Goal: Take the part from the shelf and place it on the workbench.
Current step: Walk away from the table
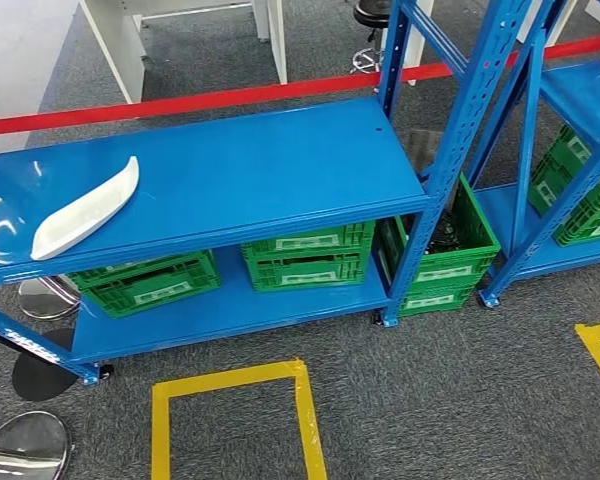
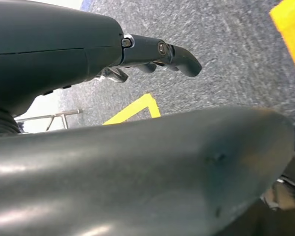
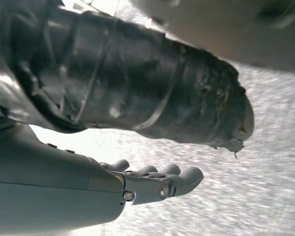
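Left wrist view: the left hand (image 2: 159,56) is seen hanging over grey carpet, fingers stretched out and lying close together with nothing held; a strip of yellow tape (image 2: 132,108) is seen on the floor past it. In the right wrist view the right hand (image 3: 153,182) is likewise seen low over the carpet, fingers extended side by side and holding nothing, with a dark wrapped body part beside it. From the head view the part (image 1: 86,208), a long white curved shell, is seen lying flat on the top board of the blue shelf (image 1: 282,170), close to the board's left end and near its front edge, well off to the robot's left. Green crates (image 1: 308,255) are seen on the lower board, a red barrier tape (image 1: 206,100) behind the shelf, and a yellow floor square (image 1: 233,410) in front of it. The task is judged barely begun: no reach has been made. Risk is judged mainly in the approach: the part sits off-centre, so a reach from this stance may be stretched and the shelf edge or upright may be clipped. The shell looks smooth and thin-edged, so it may be pushed along the glossy board or off the front edge instead of being gripped. A one-ended hold could let it tip and drop during carrying.
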You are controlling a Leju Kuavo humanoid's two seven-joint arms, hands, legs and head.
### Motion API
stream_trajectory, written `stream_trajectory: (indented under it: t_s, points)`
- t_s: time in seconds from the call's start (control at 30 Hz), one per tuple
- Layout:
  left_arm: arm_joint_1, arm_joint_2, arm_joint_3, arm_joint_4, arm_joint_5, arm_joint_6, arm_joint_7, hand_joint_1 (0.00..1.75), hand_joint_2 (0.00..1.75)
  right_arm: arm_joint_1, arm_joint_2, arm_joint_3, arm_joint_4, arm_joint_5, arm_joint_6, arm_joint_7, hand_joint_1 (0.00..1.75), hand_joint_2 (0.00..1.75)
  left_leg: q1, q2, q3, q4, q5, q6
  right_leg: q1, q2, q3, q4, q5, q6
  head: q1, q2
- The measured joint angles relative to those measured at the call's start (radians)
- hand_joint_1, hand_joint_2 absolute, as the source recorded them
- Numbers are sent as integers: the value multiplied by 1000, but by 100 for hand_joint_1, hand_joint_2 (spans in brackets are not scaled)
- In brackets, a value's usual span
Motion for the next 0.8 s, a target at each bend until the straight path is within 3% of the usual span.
stream_trajectory:
  t_s: [0.03,0.07,0.1,0.17,0.2,0.23,0.27,0.33,0.43,0.53,0.7,0.8]
  points:
    - [1,0,0,0,0,0,1,0,0,0,0,0,0,0,0,0,0,0,1,0,-29,25,-24,-1,0,2,12,-2,-9,-1,-1,0]
    - [1,0,0,0,0,0,2,0,0,0,0,0,0,0,0,0,0,0,1,0,-47,25,-28,0,1,4,26,-2,-19,0,-1,0]
    - [2,0,0,0,0,1,3,0,0,0,0,0,0,0,0,1,0,0,0,0,-53,-4,-3,3,1,7,42,-2,-31,1,-2,0]
    - [3,1,0,0,0,2,4,0,0,1,0,0,0,0,1,1,0,0,-3,0,-40,-117,108,15,3,9,67,-4,-53,6,-4,0]
    - [4,3,0,0,0,2,4,0,0,1,0,0,1,0,1,1,0,0,-6,0,-35,-165,149,23,3,10,76,-4,-62,10,-5,0]
    - [3,4,0,0,0,2,5,0,0,0,1,0,2,0,2,1,0,0,-9,0,-31,-197,177,28,4,11,77,-5,-69,14,-6,0]
    - [3,4,0,0,0,3,5,0,0,-2,1,0,2,0,2,1,0,0,-13,0,-30,-212,186,32,3,12,75,-7,-73,19,-6,0]
    - [4,4,0,0,0,4,6,0,0,-5,1,0,2,0,2,2,0,0,-14,0,-25,-226,190,29,4,12,77,-14,-77,22,-6,0]
    - [3,4,0,1,0,4,5,0,0,-6,0,0,2,-2,3,2,0,0,-11,-2,-19,-236,191,21,7,10,91,-20,-72,10,-5,0]
    - [0,3,0,1,0,2,4,0,0,-8,0,0,2,-2,5,1,0,0,-12,-3,-18,-236,185,28,7,10,99,-31,-72,11,-5,0]
    - [-2,3,0,2,0,-1,4,0,0,-9,0,0,2,13,10,-14,0,0,-17,-2,-15,-228,173,44,1,9,104,-54,-81,40,-6,0]
    - [-2,4,0,2,1,-1,4,0,0,-11,0,0,2,5,2,-14,0,0,-19,-2,-10,-232,172,53,-1,9,109,-57,-81,50,-6,0]
